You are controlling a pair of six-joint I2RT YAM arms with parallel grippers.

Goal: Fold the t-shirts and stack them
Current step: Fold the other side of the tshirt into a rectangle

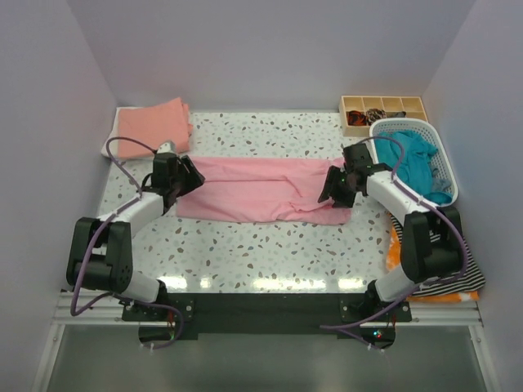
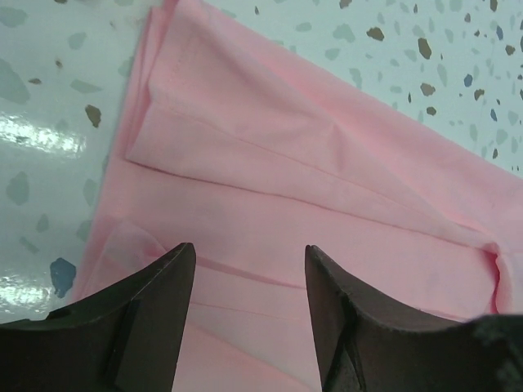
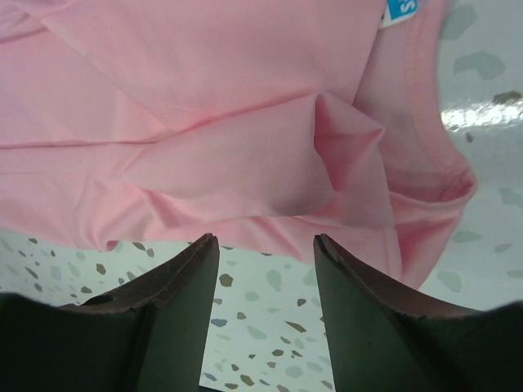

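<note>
The t-shirt (image 1: 261, 189) spread out is plain light pink, its neck label (image 3: 400, 10) blue and white. The tabletop (image 1: 270, 253) is white terrazzo flecked grey, brown and blue. The folded t-shirt (image 1: 153, 122) is salmon-orange. A teal t-shirt (image 1: 413, 159) fills a white lattice basket (image 1: 444, 167). A cloth (image 1: 454, 282) is black-and-white striped.

The speckled white table (image 1: 270, 245) carries a light pink t-shirt (image 1: 253, 189), folded into a long band across its middle. A folded salmon-orange shirt (image 1: 151, 122) lies in the far left corner, and a white basket (image 1: 444, 163) stands at the right edge.
</note>
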